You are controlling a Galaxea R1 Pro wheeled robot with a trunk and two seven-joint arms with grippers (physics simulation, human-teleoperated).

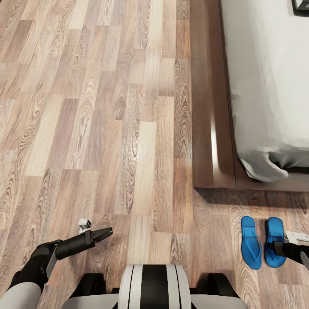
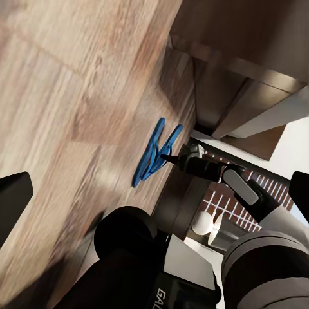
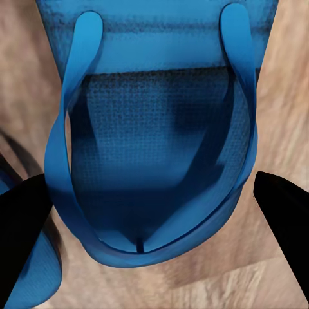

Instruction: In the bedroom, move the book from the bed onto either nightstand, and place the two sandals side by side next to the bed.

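right gripper (image 3: 154, 206) spread wide, astride one of two sandals (image 1: 262, 241) side by side on floor off bed (image 1: 213, 128) foot corner; risked nudging pair apart. left gripper (image 1: 103, 234) wide open, empty.

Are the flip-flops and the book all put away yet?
Nearly done: the two sandals lie side by side on the floor by the foot of the bed. In hand: the right gripper hangs open over one sandal. Left: the book is on the mattress, not a nightstand.
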